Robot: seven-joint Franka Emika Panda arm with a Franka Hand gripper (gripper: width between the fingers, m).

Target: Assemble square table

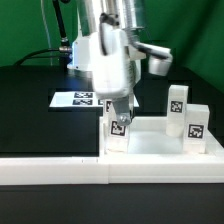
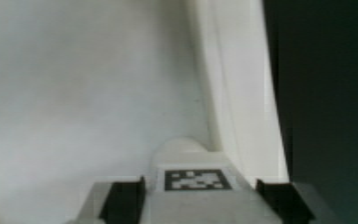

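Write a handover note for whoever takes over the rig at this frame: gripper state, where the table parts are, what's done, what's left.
Gripper: closed on a tagged leg, held upright over the square top at its corner on the exterior view's left; the wrist view shows the leg between the fingers.
Done: two legs stand upright on the top at the exterior view's right, one farther back, one nearer.
Left: seat the held leg; I cannot tell whether it is in its socket. A fourth leg already stands just behind the held one, partly visible.
Marker board lies behind on the black table.

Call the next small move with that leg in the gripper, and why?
Probably open and let go of the leg, to turn back for a new grip. The gripper is clamped on it, upright at the tabletop corner, and three other legs already stand in theirs.
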